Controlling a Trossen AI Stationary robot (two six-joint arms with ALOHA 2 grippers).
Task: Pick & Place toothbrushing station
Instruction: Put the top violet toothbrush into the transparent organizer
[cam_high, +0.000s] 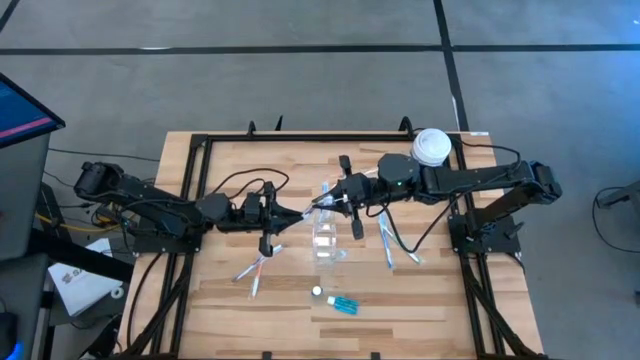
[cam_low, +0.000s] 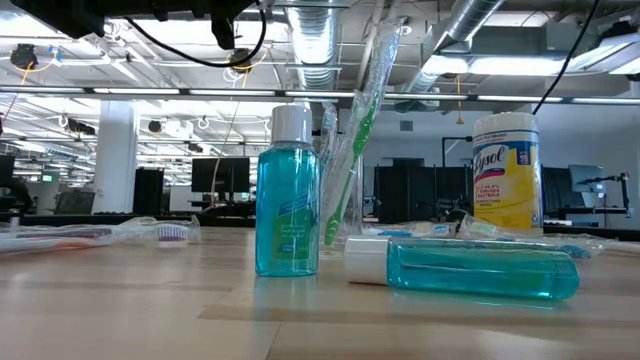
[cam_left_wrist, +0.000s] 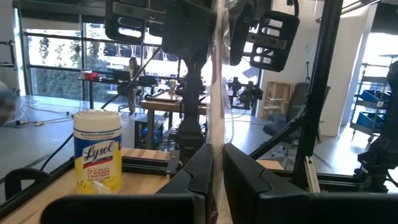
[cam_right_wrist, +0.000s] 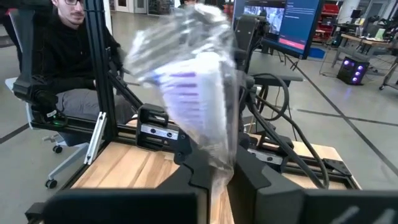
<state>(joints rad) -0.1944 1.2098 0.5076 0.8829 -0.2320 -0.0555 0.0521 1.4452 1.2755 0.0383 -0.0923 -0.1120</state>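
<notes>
High view: both claws pinch one wrapped toothbrush.

The round wipes container is yellow with a white lid and blue letters. Two small clear bottles, one standing and one lying down, hold blue-green liquid and have white caps. The wooden table is light brown with stripes, and a clear-wrapped toothbrush is green.

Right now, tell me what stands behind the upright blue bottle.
Behind the upright blue bottle, a wrapped green toothbrush leans. Its lower end shows just to the right of the bottle.
</notes>
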